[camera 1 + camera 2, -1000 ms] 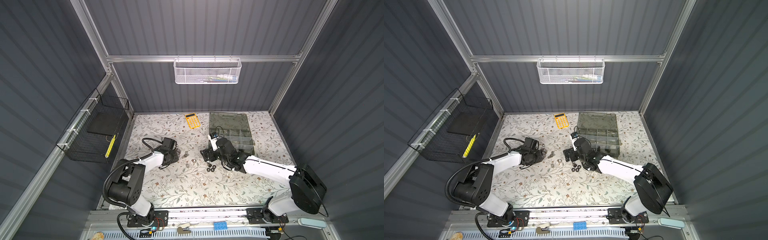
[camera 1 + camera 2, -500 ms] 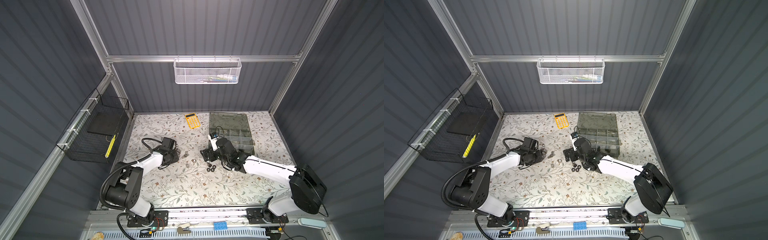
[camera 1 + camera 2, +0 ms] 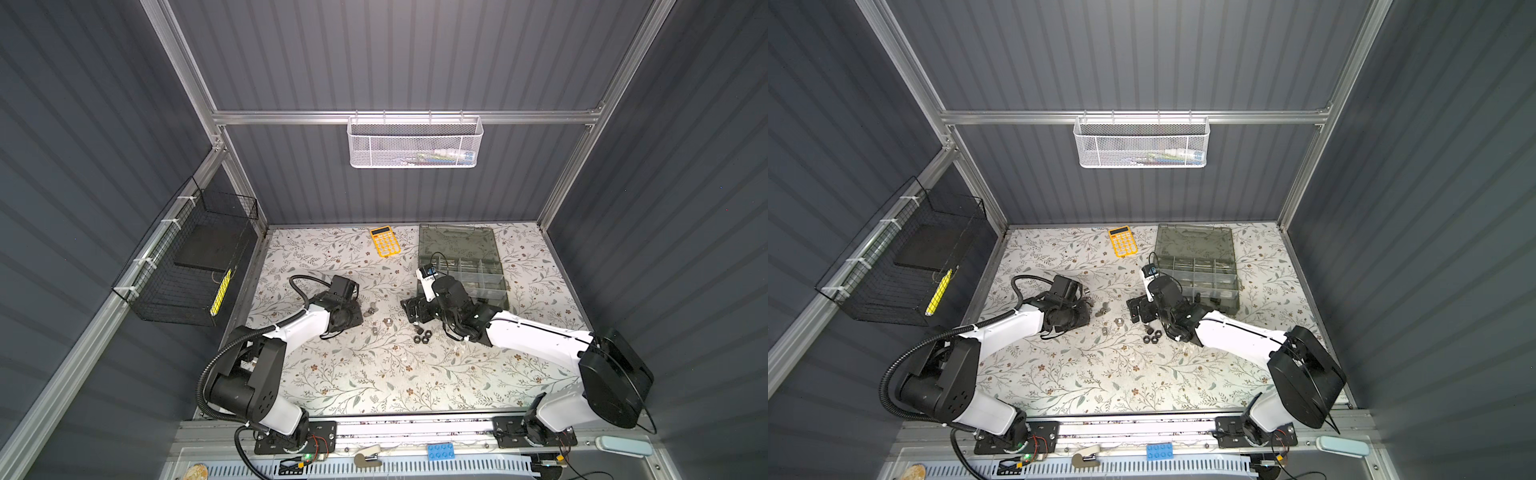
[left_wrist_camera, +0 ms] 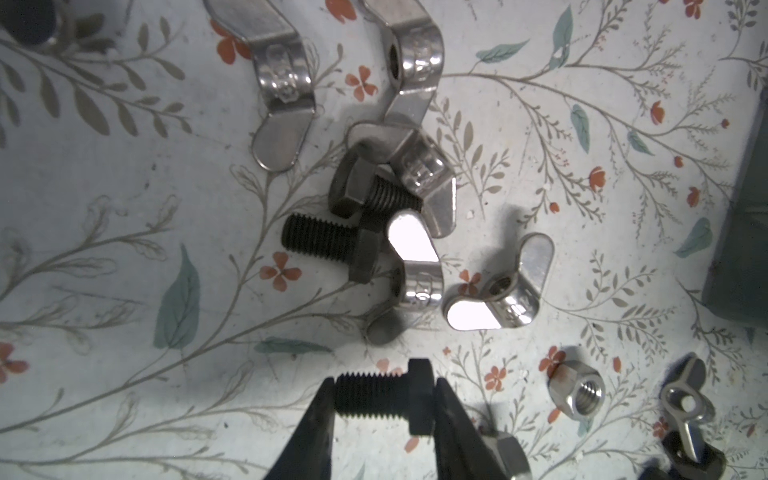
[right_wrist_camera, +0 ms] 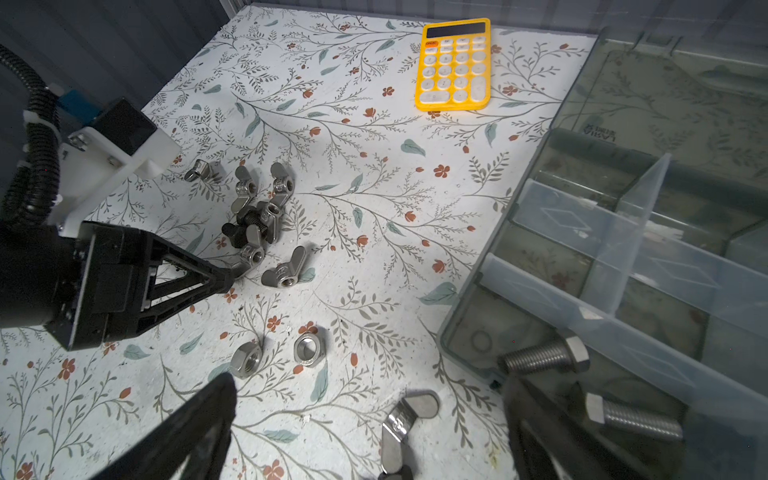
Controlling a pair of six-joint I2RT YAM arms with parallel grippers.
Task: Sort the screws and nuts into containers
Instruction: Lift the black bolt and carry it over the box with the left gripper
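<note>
left wrist view shows black screw point(image 4: 376, 395) clamped lengthwise inside left claw point(image 4: 384, 388).

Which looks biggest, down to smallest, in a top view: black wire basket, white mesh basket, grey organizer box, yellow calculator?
1. black wire basket
2. white mesh basket and grey organizer box: look about alike, and this basket hangs nearer the camera, so unranked
3. yellow calculator

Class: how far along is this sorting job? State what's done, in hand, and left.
Done: two silver screws lie in the organizer box. In hand: the left gripper is shut on a black screw; the right gripper is open, empty. Left: wing nuts, two more black screws, silver hex nuts and black nuts on the table.
</note>
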